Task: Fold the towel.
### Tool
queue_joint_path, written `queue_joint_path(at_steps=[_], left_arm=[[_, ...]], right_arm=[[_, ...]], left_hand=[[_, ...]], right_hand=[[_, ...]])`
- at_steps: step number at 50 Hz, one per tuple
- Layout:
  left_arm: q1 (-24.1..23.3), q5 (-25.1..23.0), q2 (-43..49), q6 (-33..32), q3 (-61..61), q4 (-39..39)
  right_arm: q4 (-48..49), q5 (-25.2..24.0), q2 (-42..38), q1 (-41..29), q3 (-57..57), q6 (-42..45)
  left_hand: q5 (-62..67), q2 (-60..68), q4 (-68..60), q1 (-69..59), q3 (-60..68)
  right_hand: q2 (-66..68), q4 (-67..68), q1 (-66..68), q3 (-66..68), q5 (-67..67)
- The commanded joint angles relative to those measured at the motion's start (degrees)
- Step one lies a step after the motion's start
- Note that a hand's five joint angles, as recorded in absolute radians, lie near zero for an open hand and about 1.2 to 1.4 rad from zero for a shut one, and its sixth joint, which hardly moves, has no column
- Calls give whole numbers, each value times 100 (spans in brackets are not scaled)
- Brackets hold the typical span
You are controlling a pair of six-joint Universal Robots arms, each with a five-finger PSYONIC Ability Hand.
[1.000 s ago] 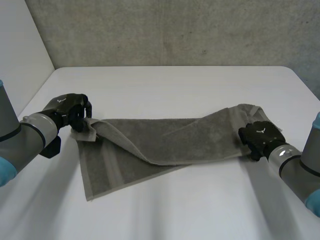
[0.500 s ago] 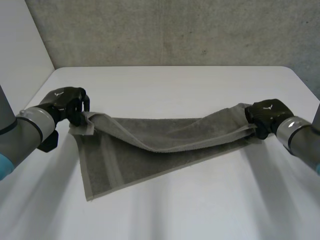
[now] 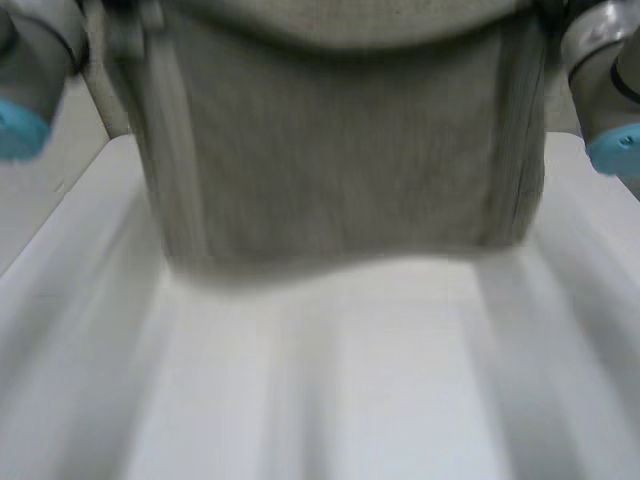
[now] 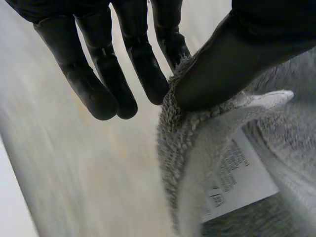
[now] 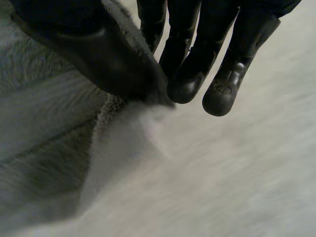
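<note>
Towel (image 3: 330,150), grey and fluffy, hangs as a broad sheet close in front of the head camera, stretched between the two arms. Its top edge sags a little in the middle and its side hems run straight down. The lower edge ends above the near part of the white tabletop (image 3: 330,390); whether it touches the surface cannot be told.

In the left wrist view, the left hand (image 4: 247,49) is clamped on a corner of the towel. The thumb presses the thick pile against one finger, while the other fingers (image 4: 98,94) reach out straight beside the cloth and are free of it. Just below that pinch the corner folds over, and a white care label (image 4: 242,177) lies against the towel's inner face.

In the right wrist view, the right hand (image 5: 84,44) grips the opposite upper corner. The thumb lies across the towel's edge and nips it against a finger. The remaining fingers (image 5: 227,89) hang straight next to the cloth without holding it. The towel falls away from under the thumb.

In the head view, the left arm (image 3: 35,50) and the right arm (image 3: 605,60) stand at the towel's two top corners, each with a light-blue cap showing just outside the cloth.
</note>
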State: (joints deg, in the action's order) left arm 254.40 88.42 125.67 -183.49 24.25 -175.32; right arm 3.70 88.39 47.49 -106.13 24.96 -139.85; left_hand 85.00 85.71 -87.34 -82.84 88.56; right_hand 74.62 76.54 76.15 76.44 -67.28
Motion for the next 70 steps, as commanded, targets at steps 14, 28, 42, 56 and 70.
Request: queue_joint_path(at_steps=[14, 28, 42, 56, 70], left_arm=[[347, -1240, -148, 194, 2396, 561], [523, -1231, -833, -1101, 5203, -406], [821, -1222, -1010, -2654, 6838, -1206], [593, -1196, -1089, -3167, 7550, -1821], [373, -1187, -1142, -3272, 7964, -2463]], right_arm=[[-1133, -1446, 1026, 14, 2574, 177], [-1609, -1474, 1464, 22, 4182, 389], [-925, -1500, 2019, 22, 5949, 397], [-458, -1491, 1966, 13, 6477, 380], [-335, -1500, 1948, 22, 6609, 380]], left_hand=[[-1500, -571, 734, 284, -856], [-1500, -571, 734, 284, -856], [-1500, -571, 734, 284, -856], [-4942, -4014, 4177, 3727, -4298], [-5769, -4841, 5004, 4554, -5125]], right_hand=[[538, 346, 385, 356, -272], [538, 346, 385, 356, -272], [538, 346, 385, 356, -272], [538, 346, 385, 356, -272], [538, 346, 385, 356, -272]])
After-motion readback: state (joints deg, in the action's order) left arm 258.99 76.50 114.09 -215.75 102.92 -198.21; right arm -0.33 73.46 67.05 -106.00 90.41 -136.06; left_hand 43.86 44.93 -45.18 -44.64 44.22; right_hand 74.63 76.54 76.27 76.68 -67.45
